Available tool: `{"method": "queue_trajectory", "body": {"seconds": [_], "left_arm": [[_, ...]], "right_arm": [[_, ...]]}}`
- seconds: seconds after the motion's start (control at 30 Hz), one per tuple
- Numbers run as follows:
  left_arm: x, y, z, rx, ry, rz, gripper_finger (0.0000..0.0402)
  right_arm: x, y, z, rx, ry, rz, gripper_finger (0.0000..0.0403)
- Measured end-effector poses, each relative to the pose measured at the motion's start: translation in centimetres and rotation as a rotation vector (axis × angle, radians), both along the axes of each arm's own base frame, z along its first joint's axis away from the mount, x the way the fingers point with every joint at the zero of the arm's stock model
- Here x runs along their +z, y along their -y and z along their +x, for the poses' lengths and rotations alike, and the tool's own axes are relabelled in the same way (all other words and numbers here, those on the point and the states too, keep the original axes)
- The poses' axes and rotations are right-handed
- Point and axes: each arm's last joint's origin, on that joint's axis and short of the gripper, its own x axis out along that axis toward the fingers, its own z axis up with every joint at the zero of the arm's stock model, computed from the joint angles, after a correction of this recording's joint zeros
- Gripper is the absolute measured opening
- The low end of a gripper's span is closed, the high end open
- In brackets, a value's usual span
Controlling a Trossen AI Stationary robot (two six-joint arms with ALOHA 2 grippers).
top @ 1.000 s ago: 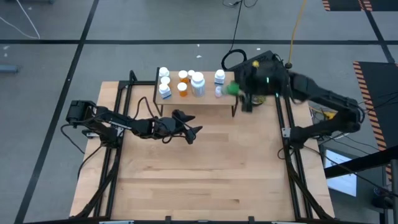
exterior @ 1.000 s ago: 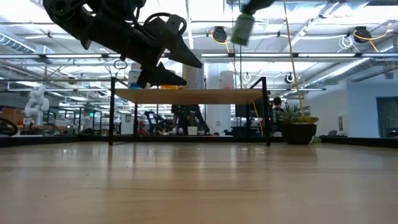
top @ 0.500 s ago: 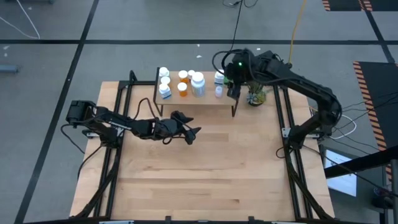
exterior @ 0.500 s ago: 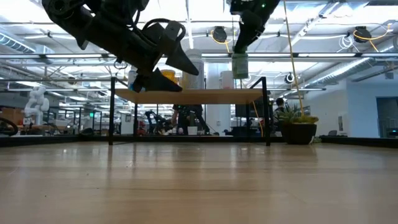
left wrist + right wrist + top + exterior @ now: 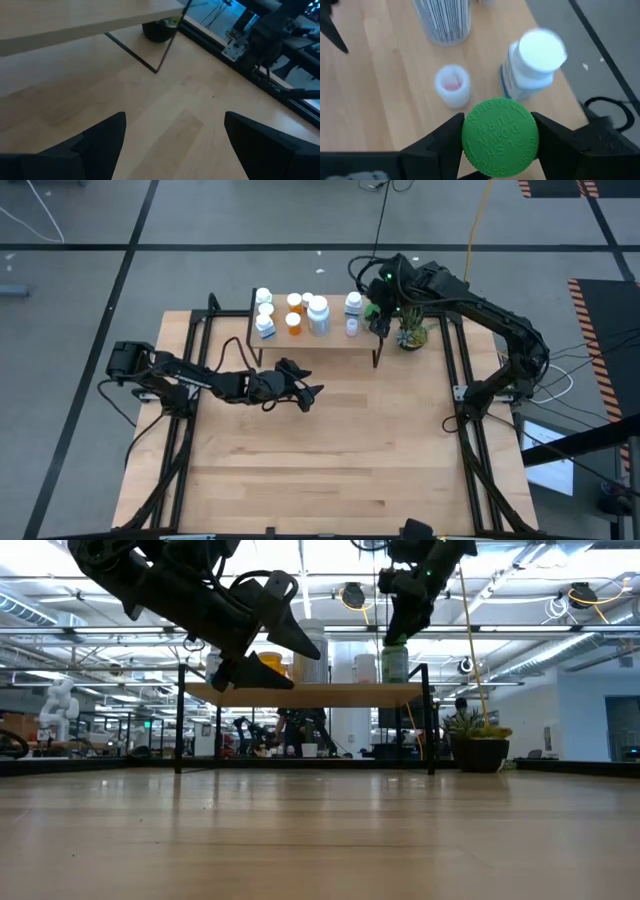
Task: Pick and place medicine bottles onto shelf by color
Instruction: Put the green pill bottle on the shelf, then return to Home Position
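My right gripper is shut on a green-capped bottle over the right end of the light-wood shelf. In the low view the bottle stands upright with its base at the shelf top. Several more bottles stand on the shelf: blue-white ones, orange ones, a large white one and a small pale one. My left gripper is open and empty above the table, in front of the shelf. My right gripper pinches the green cap by its rim between its two fingers, one on either side. The fingers come from above, pointing down. The bottle hangs upright below them, its base at the shelf top; whether it rests there I cannot tell.
A small potted plant stands on the table just right of the shelf's black leg. A blue-white bottle and the small pale bottle stand close beside the held one. Bare tabletop lies in front of the shelf.
My right gripper has carried the green-capped bottle down over the shelf's right end. The bottle, first high and tilted, now hangs upright at the shelf top.
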Motion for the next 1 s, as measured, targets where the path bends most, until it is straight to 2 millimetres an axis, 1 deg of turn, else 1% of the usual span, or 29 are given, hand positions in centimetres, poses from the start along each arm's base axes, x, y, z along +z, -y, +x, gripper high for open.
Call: {"method": "queue_trajectory", "body": {"seconds": [0.07, 0.2, 0.3, 0.37, 0.43, 0.47, 0.57, 0.67, 0.73, 0.83, 0.9, 0.97, 1.0], "left_arm": [[0.0, -0.3, 0.0, 0.013, 0.002, -0.009, 0.0340], [0.0, -0.7, 0.0, 0.010, 0.018, -0.066, 0.0340], [-0.1, -0.9, 0.1, -0.009, 0.036, -0.144, 0.0340], [-0.1, -1.4, 0.1, 0.014, 0.067, -0.257, 0.0340], [-0.1, -2.1, 0.0, 0.045, 0.097, -0.373, 0.0340], [-0.1, -2.4, 0.0, 0.050, 0.106, -0.402, 0.0340], [0.0, -2.9, 0.0, 0.056, 0.120, -0.405, 0.0340], [1.3, -3.0, -0.1, 0.016, 0.176, -0.351, 0.0335], [2.8, -2.9, 0.1, -0.018, 0.231, -0.299, 0.0317], [4.7, -2.3, 0.1, -0.080, 0.250, -0.192, 0.0266], [6.0, -1.9, 0.0, -0.106, 0.268, -0.137, 0.0217], [7.4, -1.9, -0.2, -0.115, 0.314, -0.109, 0.0162], [8.1, -1.9, -0.6, -0.126, 0.331, -0.085, 0.0134]], "right_arm": [[-0.5, 0.1, 0.0, -0.004, -0.011, 0.003, 0.0201], [-0.7, 0.4, -0.2, -0.013, -0.005, 0.004, 0.0211], [-0.7, 0.6, -0.2, -0.025, 0.005, -0.004, 0.0234], [-0.5, 0.7, -0.5, -0.044, 0.013, 0.000, 0.0258], [-0.1, 0.7, -0.9, -0.057, 0.027, -0.001, 0.0285], [0.1, 0.6, -1.1, -0.062, 0.034, -0.005, 0.0299], [1.3, 0.1, -1.8, -0.063, 0.075, -0.035, 0.0331], [2.9, -0.8, -3.0, -0.050, 0.118, -0.084, 0.0342], [4.0, -2.0, -4.1, -0.036, 0.134, -0.105, 0.0342], [5.4, -4.3, -5.6, -0.030, 0.166, -0.076, 0.0327], [6.0, -6.2, -6.4, 0.014, 0.202, -0.018, 0.0307], [6.4, -8.1, -6.9, 0.067, 0.261, 0.037, 0.0274], [6.3, -8.9, -7.0, 0.079, 0.288, 0.059, 0.0253]]}}
